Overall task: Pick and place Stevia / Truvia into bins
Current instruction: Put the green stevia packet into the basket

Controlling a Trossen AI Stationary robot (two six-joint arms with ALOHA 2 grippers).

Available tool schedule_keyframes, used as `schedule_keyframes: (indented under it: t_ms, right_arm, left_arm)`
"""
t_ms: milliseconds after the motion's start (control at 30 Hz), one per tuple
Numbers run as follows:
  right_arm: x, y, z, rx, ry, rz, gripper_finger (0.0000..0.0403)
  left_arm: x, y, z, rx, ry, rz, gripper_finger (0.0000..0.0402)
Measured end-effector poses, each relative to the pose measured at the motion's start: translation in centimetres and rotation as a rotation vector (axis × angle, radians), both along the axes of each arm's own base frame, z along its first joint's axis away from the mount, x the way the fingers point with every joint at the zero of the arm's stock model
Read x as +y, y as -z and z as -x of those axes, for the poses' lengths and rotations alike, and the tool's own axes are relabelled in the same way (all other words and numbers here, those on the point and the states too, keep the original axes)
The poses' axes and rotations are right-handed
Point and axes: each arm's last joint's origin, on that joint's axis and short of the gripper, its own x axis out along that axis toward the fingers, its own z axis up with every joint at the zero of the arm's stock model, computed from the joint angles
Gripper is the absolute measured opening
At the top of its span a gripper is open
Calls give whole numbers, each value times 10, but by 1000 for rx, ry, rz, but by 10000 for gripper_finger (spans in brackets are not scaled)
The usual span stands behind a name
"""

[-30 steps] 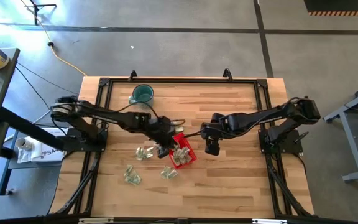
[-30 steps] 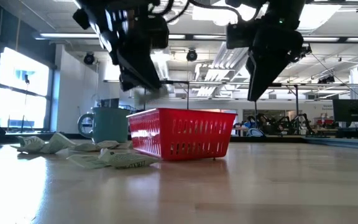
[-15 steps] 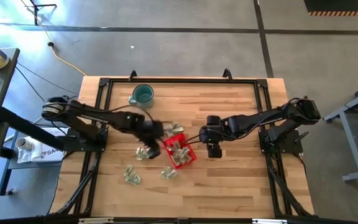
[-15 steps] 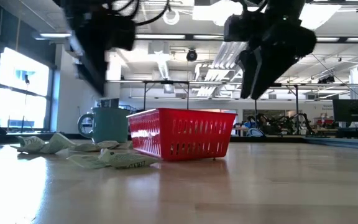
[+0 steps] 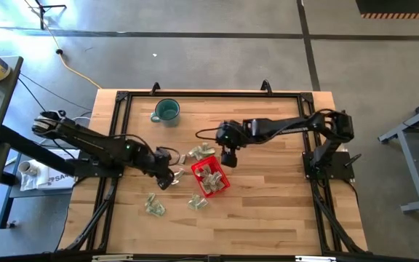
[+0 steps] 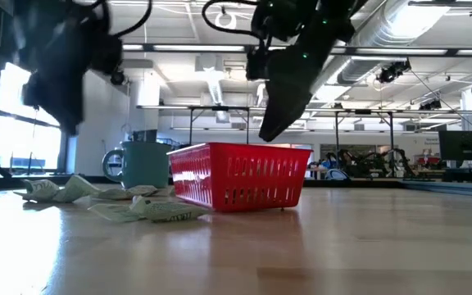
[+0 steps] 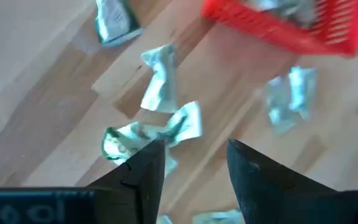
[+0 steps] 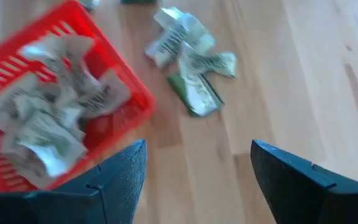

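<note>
The red bin [image 5: 210, 177] stands mid-table with several crumpled pale green sachets [image 8: 48, 127] inside. Loose sachets lie flat on the wood: a cluster [image 7: 151, 127] left of the bin, a small group [image 5: 197, 153] at its far side, and more [image 5: 153, 206] nearer the front edge. My left gripper [image 5: 169, 177] hangs open above the left cluster, its fingers [image 7: 148, 168] empty. My right gripper [image 5: 229, 157] is open and empty, raised above the table just right of the far-side group [image 8: 188, 46], at the bin's far right corner.
A teal mug [image 5: 166, 110] stands near the far edge, left of centre, and shows behind the sachets in the low view [image 6: 142, 164]. A black frame [image 5: 209, 93] rims the table. Bare wood lies to the right of the bin and along the near edge.
My left gripper has drawn back from over the bin toward the table's left and now hangs over the left sachet cluster. My right gripper has swung from the bin's right side toward the left and far edge, ending near the far-side sachets. The bin has stayed put.
</note>
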Motion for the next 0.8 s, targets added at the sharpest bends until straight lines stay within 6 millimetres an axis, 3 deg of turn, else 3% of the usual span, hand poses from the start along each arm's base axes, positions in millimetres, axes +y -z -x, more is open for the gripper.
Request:
schedule_keyframes:
  t_ms: [167, 333, 567, 800]
  right_arm:
    - [-3, -2, 3, 61, -10, 48, 279]
    - [-2, -2, 5, 79, 15, 34, 279]
    - [-2, -2, 5, 79, 38, 33, 279]
    - [-3, -2, 5, 80, 45, 44, 279]
  left_arm:
    - [-10, 32, 20, 97, 43, 13, 208]
    - [-4, 57, 36, 179, -205, 51, 224]
    - [1, 58, 24, 57, -322, 133, 223]
    - [2, 60, 27, 93, -347, 123, 201]
